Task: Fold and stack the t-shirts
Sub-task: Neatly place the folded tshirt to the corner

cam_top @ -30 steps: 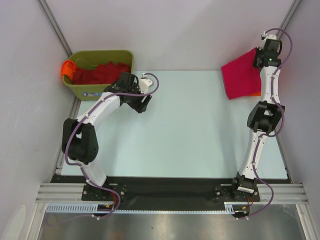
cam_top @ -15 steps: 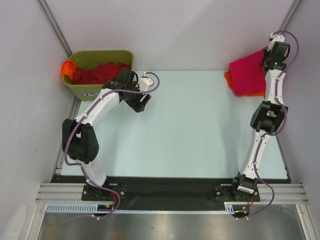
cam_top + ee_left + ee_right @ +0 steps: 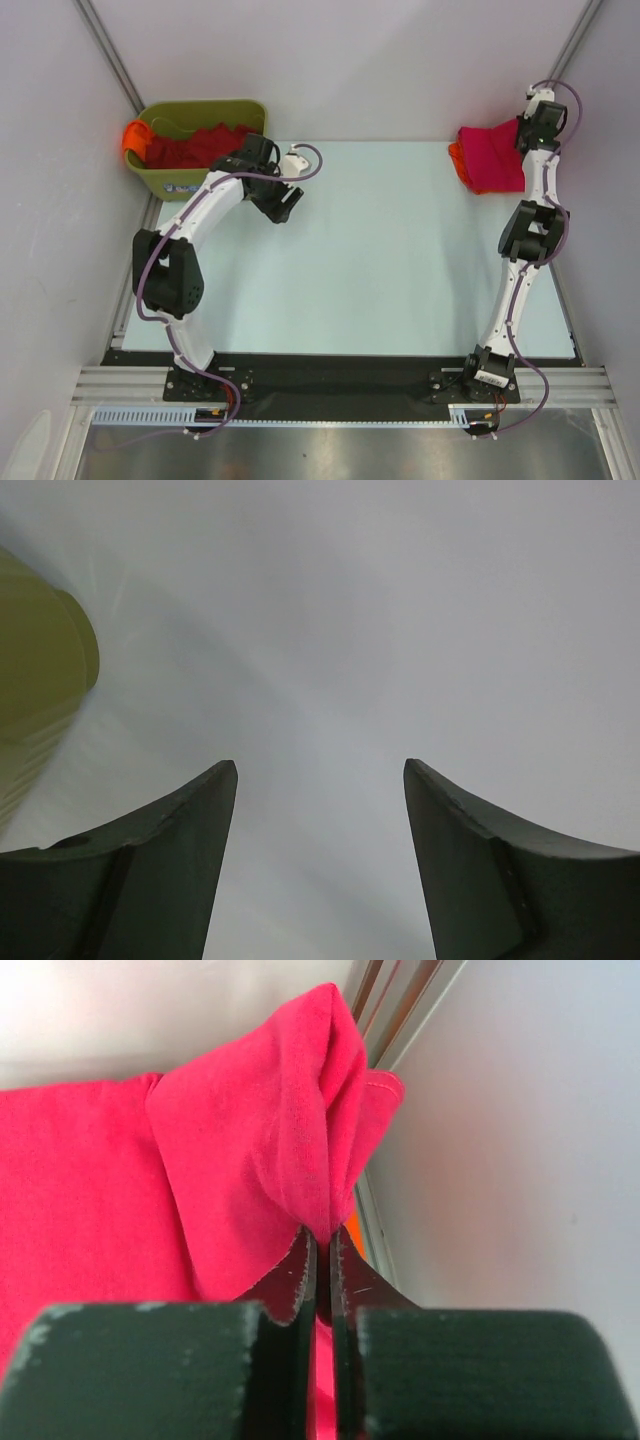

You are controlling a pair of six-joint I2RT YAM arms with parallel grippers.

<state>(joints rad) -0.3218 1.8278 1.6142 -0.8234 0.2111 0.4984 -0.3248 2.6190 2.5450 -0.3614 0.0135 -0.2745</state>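
The left arm (image 3: 205, 215) rises from its base, folds at the elbow and reaches forward. Its end effector (image 3: 283, 204) tilts down with fingers (image 3: 170, 860) spread wide, nothing between them. The right arm (image 3: 515, 290) stretches almost straight away from its base. Its end effector (image 3: 522, 135) is clamped tight on a fold of the crimson-pink t-shirt (image 3: 270, 1150).

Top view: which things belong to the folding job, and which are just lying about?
Job: crimson-pink t-shirt, pinched in the right gripper; orange t-shirt under it; dark red t-shirts, far left.
Lying about: olive-green bin holding them; table.
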